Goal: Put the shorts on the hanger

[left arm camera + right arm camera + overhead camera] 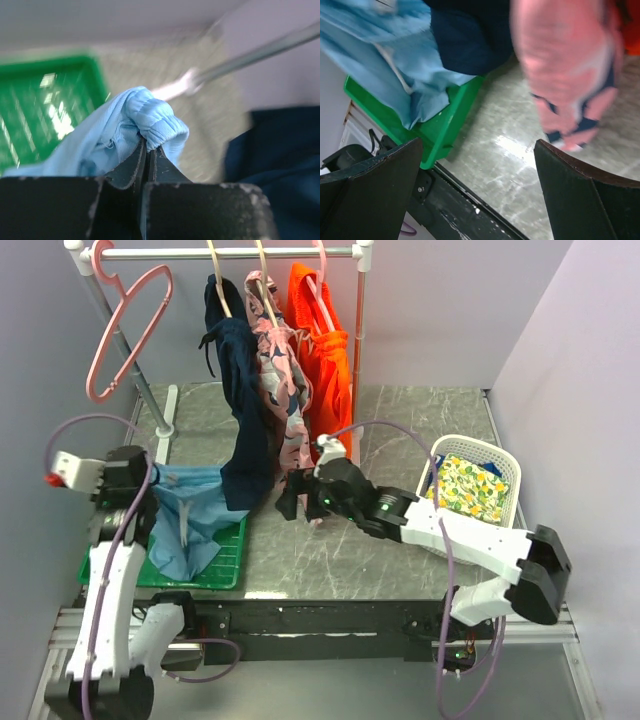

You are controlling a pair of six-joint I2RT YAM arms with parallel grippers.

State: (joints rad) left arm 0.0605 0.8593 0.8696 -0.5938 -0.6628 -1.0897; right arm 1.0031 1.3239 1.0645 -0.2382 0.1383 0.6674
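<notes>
The left gripper pinches the waistband of the light blue shorts near the table's left edge, above the green tray. The right gripper gapes wide mid-table. The hanger hangs on the rail at the far left corner.

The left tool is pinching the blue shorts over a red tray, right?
Not quite. The left tool does pinch the blue shorts, but the tray under them is green, not red. The top external view shows it.
</notes>
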